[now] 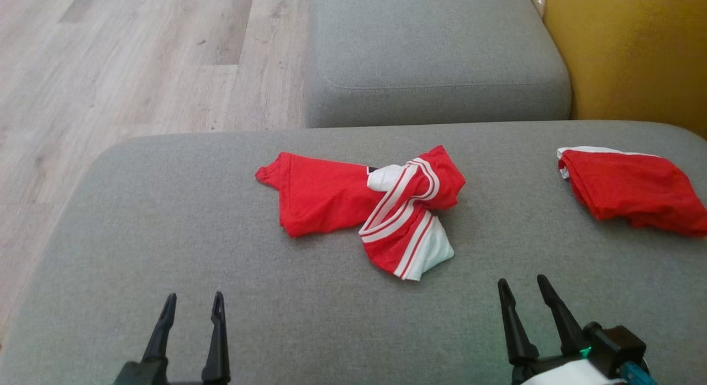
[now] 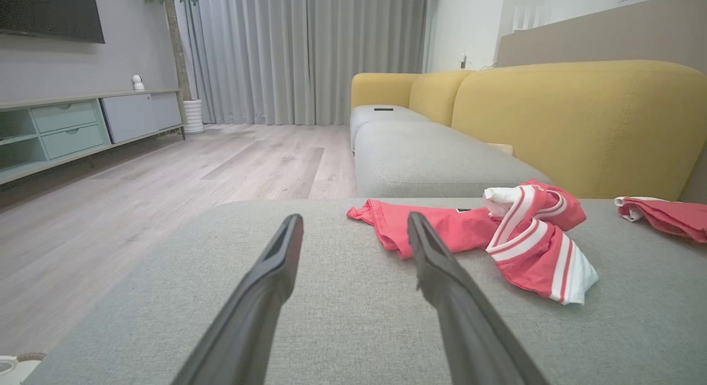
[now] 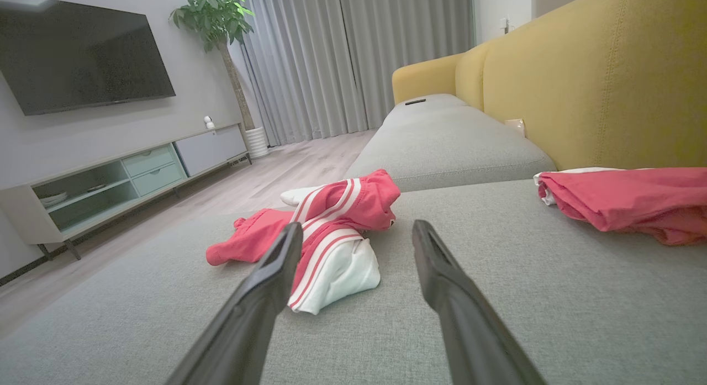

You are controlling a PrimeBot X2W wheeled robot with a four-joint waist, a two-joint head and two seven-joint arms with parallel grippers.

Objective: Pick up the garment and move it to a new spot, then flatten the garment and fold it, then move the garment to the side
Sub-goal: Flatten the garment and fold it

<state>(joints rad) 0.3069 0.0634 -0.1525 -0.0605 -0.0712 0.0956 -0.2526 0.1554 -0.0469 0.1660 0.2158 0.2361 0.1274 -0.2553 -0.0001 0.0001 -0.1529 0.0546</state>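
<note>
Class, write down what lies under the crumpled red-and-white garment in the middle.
The garment lies directly on the grey cushion. Its folds cover that patch, so anything tucked beneath cannot be seen.

Ahead of left hand [image 1: 195, 296]: garment [image 1: 326, 197] of thin matt red cloth, fine-meshed, with smooth white trim. Beneath hand: sofa seat [image 1: 221, 236] in grey woven cloth, matt, slightly rough. On hand, fingers [image 1: 160, 335]: dark, smooth, low-sheen plastic. Left of hand: floor [image 1: 110, 70] of pale matt wood-look planks.

The garment [image 1: 362, 205] lies in the middle of the sofa seat [image 1: 165, 236]. Another cloth [image 1: 629, 194] lies well to its right.
</note>
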